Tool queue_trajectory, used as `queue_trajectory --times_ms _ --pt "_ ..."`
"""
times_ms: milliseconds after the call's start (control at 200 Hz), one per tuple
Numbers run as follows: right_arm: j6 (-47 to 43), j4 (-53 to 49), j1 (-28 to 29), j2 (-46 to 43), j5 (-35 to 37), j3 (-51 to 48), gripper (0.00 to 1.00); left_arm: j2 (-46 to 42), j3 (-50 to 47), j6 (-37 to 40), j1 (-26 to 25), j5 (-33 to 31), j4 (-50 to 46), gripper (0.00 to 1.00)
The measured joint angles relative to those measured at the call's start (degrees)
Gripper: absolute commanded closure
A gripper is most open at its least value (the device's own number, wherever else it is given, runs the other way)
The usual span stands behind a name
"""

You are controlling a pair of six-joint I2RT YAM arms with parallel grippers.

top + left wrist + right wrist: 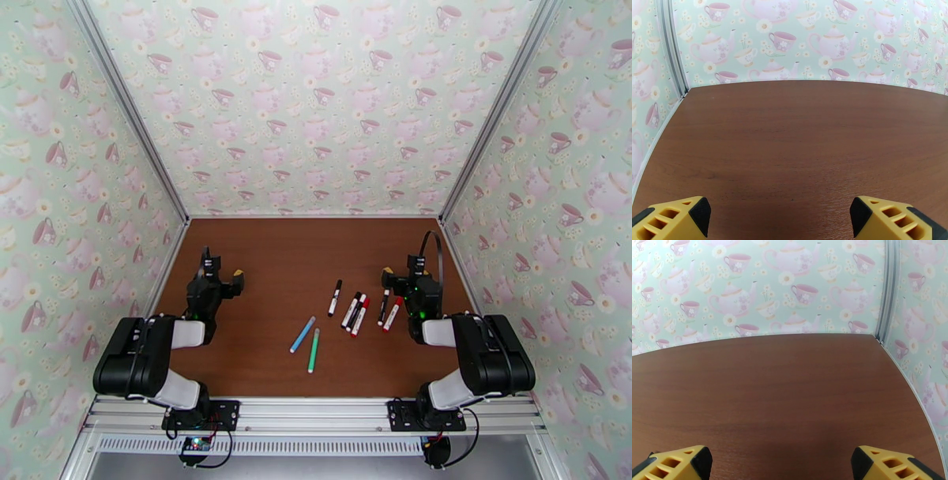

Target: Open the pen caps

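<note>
Several capped pens lie on the brown table [261,260], right of centre. A white pen with a black pen cap [339,283] lies leftmost in a cluster. Beside it lie a black-ended pen [350,309] and one with a red pen cap [365,303]. Further right lie another black-ended pen [384,307] and a pen with a red cap [398,301]. A light blue pen [302,334] and a green pen [314,350] lie nearer the front. My left gripper [222,268] [780,217] stands open at the left, empty. My right gripper [401,267] [782,461] stands open, empty, just beyond the cluster's right end.
Teapot-patterned walls [316,103] close the table on three sides, with metal posts [671,47] [886,287] in the back corners. Bare brown tabletop stretches ahead of both wrist cameras to the back wall.
</note>
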Motion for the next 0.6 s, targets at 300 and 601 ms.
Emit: queue_trajectory --times_ms 300,601 --pt "0.0 -5.0 0.0 -8.1 0.0 -0.4 0.0 -10.4 0.2 -1.1 -1.2 -2.5 -9.4 0.0" --pt "3.9 -21.4 0.0 -19.5 -1.4 3.9 0.0 -21.8 10.3 -5.4 -6.4 -5.2 -33.9 0.0"
